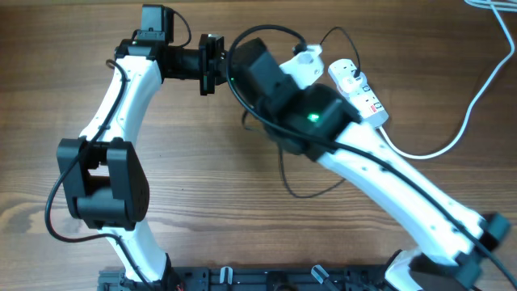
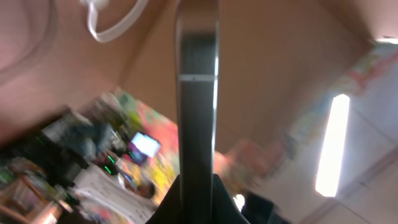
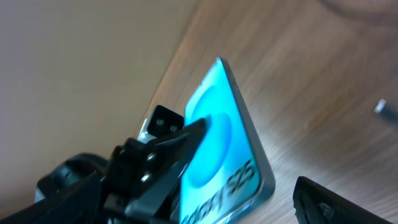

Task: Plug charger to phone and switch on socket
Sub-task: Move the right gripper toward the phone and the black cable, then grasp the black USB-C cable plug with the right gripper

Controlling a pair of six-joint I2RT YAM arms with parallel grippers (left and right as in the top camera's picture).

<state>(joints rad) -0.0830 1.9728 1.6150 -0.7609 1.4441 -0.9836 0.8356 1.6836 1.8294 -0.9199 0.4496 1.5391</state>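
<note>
My left gripper point(image 1: 212, 63) is shut on the phone and holds it on edge above the far middle of the table. In the left wrist view the phone's silver edge point(image 2: 198, 93) rises straight up from between the jaws point(image 2: 198, 190). The right wrist view shows its cyan screen point(image 3: 217, 134) with a white text band at the near end, and a left finger pressed on it. My right gripper point(image 3: 199, 211) is open, its fingers wide apart around the phone's near end. The charger cable point(image 1: 300, 192) loops under the right arm. Its connector tip is not visible. The socket point(image 1: 359, 89) lies at the far right.
A thick white cord point(image 1: 477, 89) runs from the socket to the far right corner. A white part of the right arm sits by the socket's left end, with a black cable arcing over it. The right arm crosses the table's right half.
</note>
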